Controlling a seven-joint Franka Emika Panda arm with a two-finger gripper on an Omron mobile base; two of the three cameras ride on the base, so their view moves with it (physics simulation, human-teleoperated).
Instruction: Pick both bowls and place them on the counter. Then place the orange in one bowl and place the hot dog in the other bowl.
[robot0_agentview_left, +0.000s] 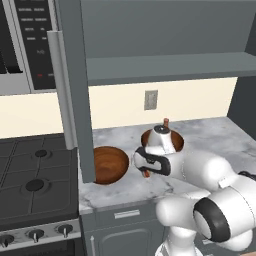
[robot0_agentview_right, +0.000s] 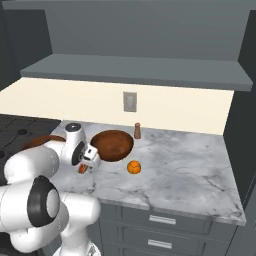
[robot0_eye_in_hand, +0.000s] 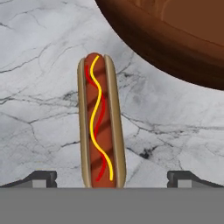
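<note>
Both reddish-brown bowls stand on the marble counter (robot0_agentview_right: 185, 165). One bowl (robot0_agentview_left: 110, 164) is near the stove. The other bowl (robot0_agentview_right: 112, 145) is further right, and its rim (robot0_eye_in_hand: 175, 39) fills the top right of the hand view. The hot dog (robot0_eye_in_hand: 101, 127) lies on the counter (robot0_eye_in_hand: 39, 65) beside this bowl. My gripper (robot0_eye_in_hand: 114, 179) hangs just over the hot dog, open, with one fingertip on each side and well clear of the bun. From the right base view the hot dog (robot0_agentview_right: 83, 168) peeks out under the hand. The orange (robot0_agentview_right: 133, 167) rests on the marble in front of the right bowl.
A small brown shaker (robot0_agentview_right: 137, 131) stands behind the right bowl by the wall. The black stovetop (robot0_agentview_left: 35, 175) lies to the left, and an open grey cabinet door (robot0_agentview_left: 75, 90) hangs over the counter's left end. A shelf (robot0_agentview_right: 135, 70) runs above.
</note>
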